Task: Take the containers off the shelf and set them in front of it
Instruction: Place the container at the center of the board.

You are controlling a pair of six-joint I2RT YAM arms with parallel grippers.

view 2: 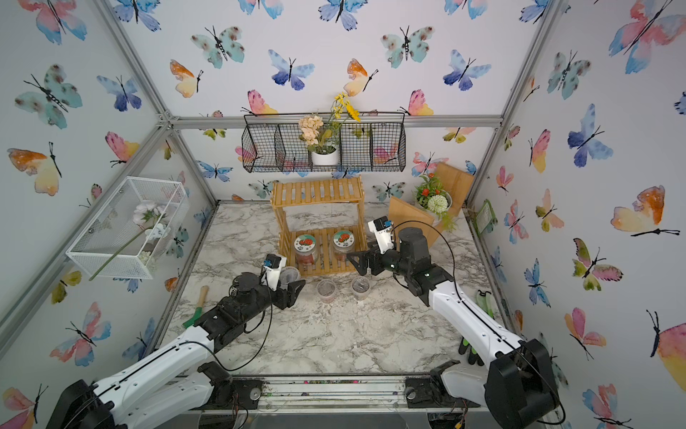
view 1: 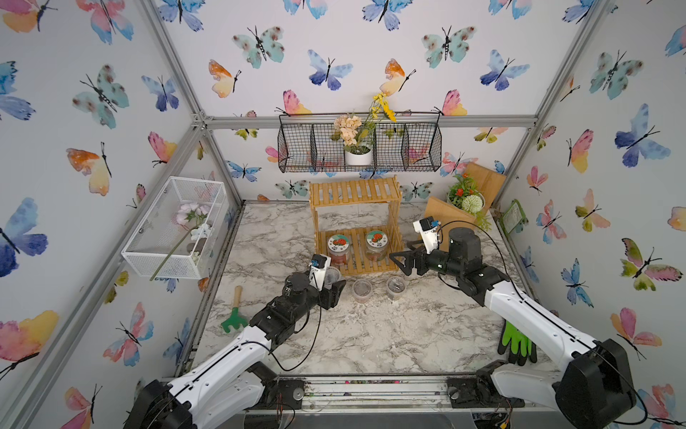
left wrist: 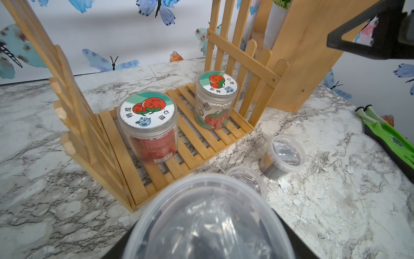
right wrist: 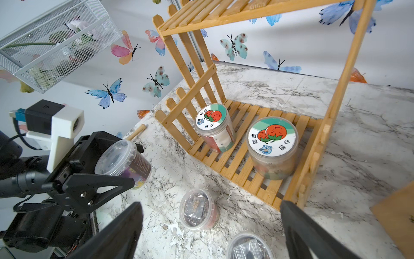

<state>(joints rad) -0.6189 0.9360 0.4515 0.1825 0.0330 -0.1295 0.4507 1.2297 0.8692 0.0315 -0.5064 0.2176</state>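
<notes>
The left fingers (right wrist: 116,181) are clamped on a clear lidded cup (right wrist: 122,161) with a dark, purplish label. They hold it tilted just over the bench (right wrist: 358,134); whether its base touches, I cannot tell. Just ahead of those fingertips is the front corner of the shelf (right wrist: 246,166). Between them and the right fingers (view 1: 404,261), two cups (right wrist: 197,209) stand on the bench. The right fingers are spread wide and empty, aimed at the two jars (right wrist: 272,148) on the lower tier just beyond them. To place well, level the cup and lower it until the base sits flat, clear of the shelf leg and the neighbouring cup. Then open and back straight out.
</notes>
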